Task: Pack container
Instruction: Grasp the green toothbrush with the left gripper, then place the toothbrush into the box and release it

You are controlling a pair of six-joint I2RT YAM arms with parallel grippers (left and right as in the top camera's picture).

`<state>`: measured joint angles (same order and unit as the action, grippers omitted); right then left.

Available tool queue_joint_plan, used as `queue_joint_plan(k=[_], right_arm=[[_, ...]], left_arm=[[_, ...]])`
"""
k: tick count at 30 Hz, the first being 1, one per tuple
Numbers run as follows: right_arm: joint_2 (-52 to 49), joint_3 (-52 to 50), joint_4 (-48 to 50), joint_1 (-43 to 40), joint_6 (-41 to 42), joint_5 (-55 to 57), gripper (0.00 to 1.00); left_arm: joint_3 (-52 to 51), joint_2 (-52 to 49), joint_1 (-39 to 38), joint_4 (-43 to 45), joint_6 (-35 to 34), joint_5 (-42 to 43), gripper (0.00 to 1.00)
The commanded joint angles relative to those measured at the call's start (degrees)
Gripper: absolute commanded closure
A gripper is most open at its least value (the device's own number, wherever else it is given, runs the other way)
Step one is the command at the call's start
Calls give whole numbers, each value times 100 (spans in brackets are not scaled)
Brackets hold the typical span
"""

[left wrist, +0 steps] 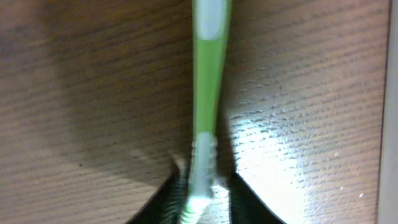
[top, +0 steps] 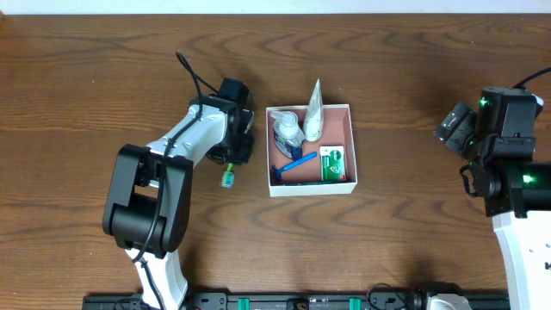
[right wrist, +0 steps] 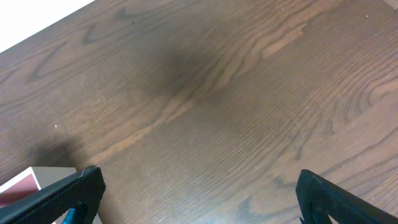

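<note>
The container point(top: 351, 146), a square white box with a pink inside, stands mid-table. It holds a clear bottle point(top: 287, 133), a white tube point(top: 313, 116), a blue razor point(top: 293, 164) and a green packet point(top: 332, 164). A green and white toothbrush point(top: 228, 178) lies on the table left of the container. My left gripper point(top: 238, 148) is low over it. In the left wrist view the jaws point(left wrist: 205, 186) sit narrowly on either side of the toothbrush point(left wrist: 208, 74), closing on it near its head. My right gripper point(top: 452, 125) is open and empty, well right of the container.
The right wrist view shows bare wood between the open jaws point(right wrist: 199, 186) and a corner of the container point(right wrist: 25, 180) at lower left. The container's white wall edges the left wrist view point(left wrist: 392, 112). The table's far edge runs along the top of the overhead view.
</note>
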<state>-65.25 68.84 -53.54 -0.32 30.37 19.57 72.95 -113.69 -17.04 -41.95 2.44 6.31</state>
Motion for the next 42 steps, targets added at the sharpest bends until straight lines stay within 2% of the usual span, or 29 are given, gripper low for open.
queue_joint_plan(k=[1, 5, 9, 16, 22, 25, 29, 33, 39, 42], right_arm=[[0, 42, -7, -39, -22, 96, 1], [0, 42, -9, -39, -22, 96, 1], [0, 42, -9, -39, -22, 96, 1], [0, 42, -7, -39, -22, 96, 1], [0, 42, -7, -39, -22, 96, 1], [0, 42, -7, -39, -22, 96, 1], [0, 42, -9, -39, -22, 96, 1], [0, 42, -9, -39, -22, 96, 1], [0, 42, -7, -39, -22, 96, 1], [0, 42, -7, -39, -22, 96, 1]], left_arm=[[-31, -236, -13, -87, 31, 120, 90], [87, -111, -13, -374, 31, -35, 94], [223, 339, -4, -640, 31, -295, 94], [337, 1954, -20, -905, 26, -433, 94], [337, 3285, -420, -710, 59, -122, 94], [337, 3628, -960, -481, 647, 310, 94], [302, 3506, -1805, -234, 1668, 374, 94], [271, 2846, -2459, 13, 2559, 308, 94], [271, 1650, -2643, 413, 2852, -334, 94], [271, 1360, -2645, 544, 2955, -337, 93]])
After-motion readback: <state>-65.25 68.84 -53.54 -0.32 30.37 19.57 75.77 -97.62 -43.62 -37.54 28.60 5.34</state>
